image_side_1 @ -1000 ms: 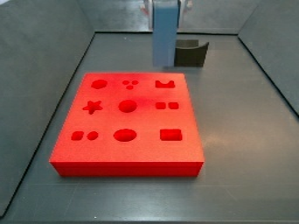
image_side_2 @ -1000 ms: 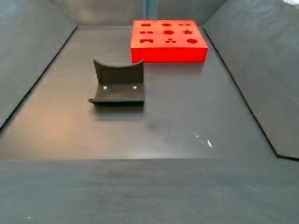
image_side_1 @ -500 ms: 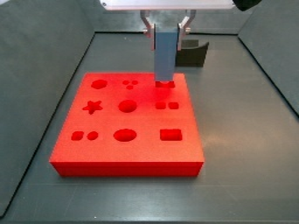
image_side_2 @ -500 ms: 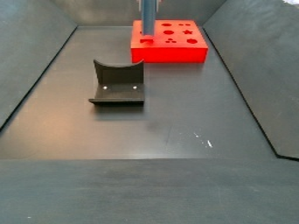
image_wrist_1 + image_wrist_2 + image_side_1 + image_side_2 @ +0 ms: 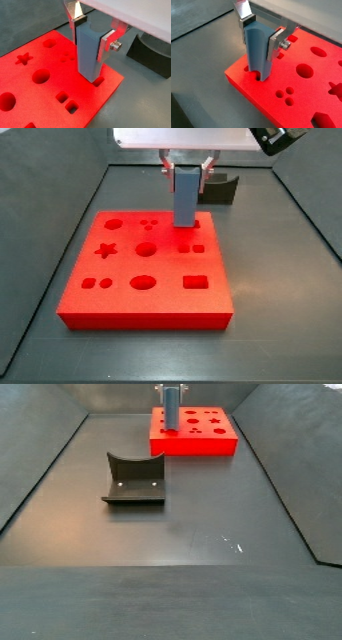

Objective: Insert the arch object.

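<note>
The arch object (image 5: 89, 52) is a tall blue-grey piece with a curved groove down one face. It stands upright between the fingers. My gripper (image 5: 92, 34) is shut on its upper part, as the wrist views show (image 5: 261, 34). The piece's lower end sits at the arch-shaped hole (image 5: 99, 80) near a far corner of the red board (image 5: 147, 298). I cannot tell how deep it is. In one side view the gripper (image 5: 189, 168) and the piece (image 5: 187, 203) are over the board's back right corner. The piece also shows in a side view (image 5: 170, 409).
The red board (image 5: 201, 446) has several other shaped holes: a star, circles, squares. The dark fixture (image 5: 134, 479) stands on the grey floor away from the board, and behind the gripper in a side view (image 5: 222, 190). Grey walls ring the floor.
The gripper has come down with the piece, from high at the back to the board's arch-shaped hole. Its lower end now meets the board.
</note>
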Tool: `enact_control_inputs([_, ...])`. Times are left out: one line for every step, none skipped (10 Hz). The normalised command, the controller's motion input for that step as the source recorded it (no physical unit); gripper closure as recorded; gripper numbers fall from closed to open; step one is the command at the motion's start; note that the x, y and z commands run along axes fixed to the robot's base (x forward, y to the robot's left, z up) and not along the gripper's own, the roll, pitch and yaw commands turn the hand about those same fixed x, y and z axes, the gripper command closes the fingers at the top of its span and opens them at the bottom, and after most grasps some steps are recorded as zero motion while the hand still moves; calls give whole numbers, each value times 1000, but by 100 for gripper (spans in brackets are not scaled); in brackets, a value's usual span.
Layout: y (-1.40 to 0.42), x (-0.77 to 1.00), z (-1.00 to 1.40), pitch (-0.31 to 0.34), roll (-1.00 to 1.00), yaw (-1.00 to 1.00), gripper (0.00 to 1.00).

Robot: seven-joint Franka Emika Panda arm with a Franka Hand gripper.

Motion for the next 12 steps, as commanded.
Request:
enact_control_inputs([23,317,-91,84,0,51,100])
enact_control_inputs([34,386,-54,77,-21,69,100])
enact_control_inputs([60,143,-177,59,0,14,100])
enact_control_inputs([71,-40,-154,43,3,0,100])
enact_control_inputs([37,-189,-97,3,0,-60,100])
enact_control_inputs([20,-246,-86,0,0,-57,100])
enact_control_inputs([0,-31,-80,0,0,0,100])
enact_control_inputs([0,80,-151,0,0,11,100])
enact_control_inputs([0,251,-309,0,0,46,100])
enact_control_inputs([0,389,-554,97,33,40,100])
enact_control_inputs([-17,469,-771,150,41,23,100])
enact_control_inputs([0,283,-809,156,127,9,100])
